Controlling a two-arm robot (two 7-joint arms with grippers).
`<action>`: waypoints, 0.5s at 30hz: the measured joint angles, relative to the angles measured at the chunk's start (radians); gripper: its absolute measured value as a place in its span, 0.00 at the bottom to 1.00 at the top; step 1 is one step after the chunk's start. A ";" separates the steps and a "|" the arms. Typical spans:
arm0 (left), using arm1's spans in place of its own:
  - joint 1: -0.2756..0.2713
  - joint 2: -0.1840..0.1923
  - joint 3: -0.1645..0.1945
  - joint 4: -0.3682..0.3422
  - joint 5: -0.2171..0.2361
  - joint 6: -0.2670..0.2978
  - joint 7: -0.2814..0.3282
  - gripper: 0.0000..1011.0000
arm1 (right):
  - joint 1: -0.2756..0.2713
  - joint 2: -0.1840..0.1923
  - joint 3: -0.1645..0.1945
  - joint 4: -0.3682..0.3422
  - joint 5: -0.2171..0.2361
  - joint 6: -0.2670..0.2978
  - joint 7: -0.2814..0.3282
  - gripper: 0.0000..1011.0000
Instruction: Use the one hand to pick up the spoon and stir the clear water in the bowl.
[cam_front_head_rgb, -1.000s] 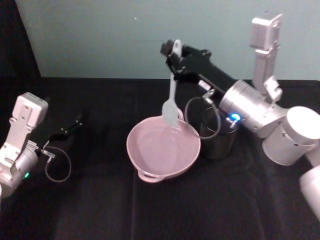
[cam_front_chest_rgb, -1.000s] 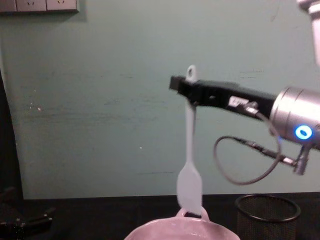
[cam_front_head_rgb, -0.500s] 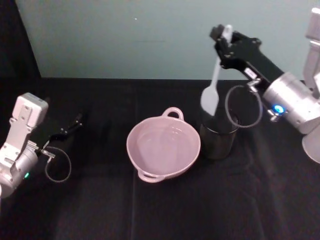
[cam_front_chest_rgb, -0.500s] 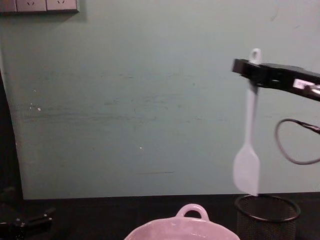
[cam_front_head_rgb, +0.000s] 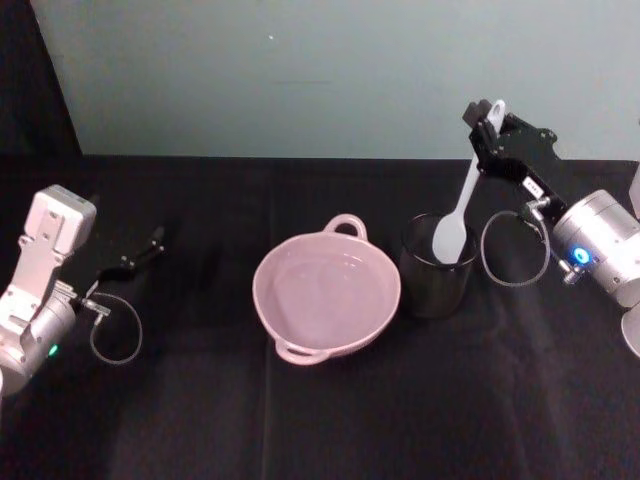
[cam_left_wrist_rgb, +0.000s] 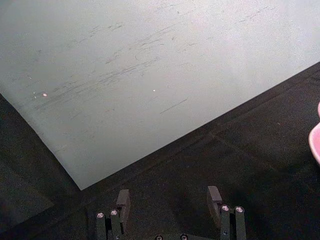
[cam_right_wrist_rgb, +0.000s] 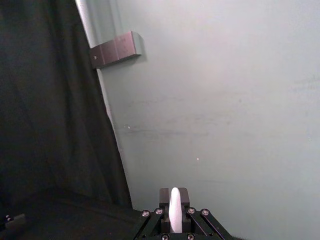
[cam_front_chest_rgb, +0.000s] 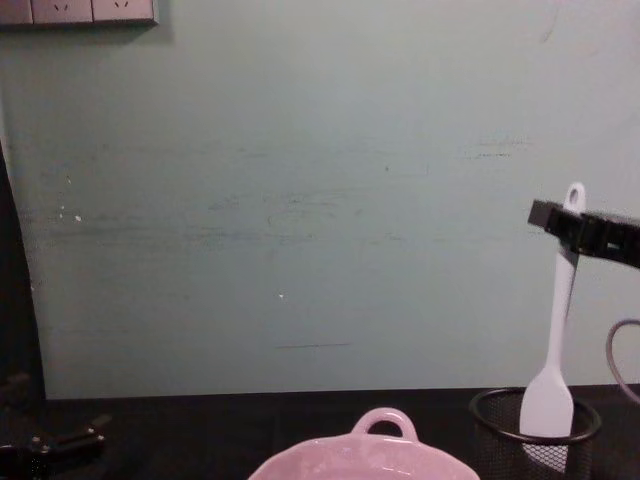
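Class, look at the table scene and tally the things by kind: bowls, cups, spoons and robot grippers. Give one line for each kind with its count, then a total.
Bowls: 1, the pink bowl.
Cups: 1, the black mesh cup.
Spoons: 1, the white spoon, head inside the cup.
Grippers: 2, the right gripper holding the spoon, the left gripper low at the table's left.
Total: 5.

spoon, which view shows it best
The head view: the whole spoon, held by the right gripper, head inside the mesh cup. Chest view shows it side-on, head in the cup. Right wrist view shows just its handle end.
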 joint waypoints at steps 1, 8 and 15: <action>0.000 0.000 0.000 0.000 0.000 0.000 0.000 1.00 | 0.000 -0.004 0.001 0.010 0.007 0.000 0.004 0.11; 0.000 0.000 0.000 0.000 0.000 0.000 0.000 1.00 | 0.005 -0.036 0.005 0.086 0.071 0.000 0.038 0.11; 0.000 0.000 0.000 0.000 0.000 0.000 0.000 1.00 | 0.013 -0.062 0.007 0.146 0.131 0.002 0.058 0.11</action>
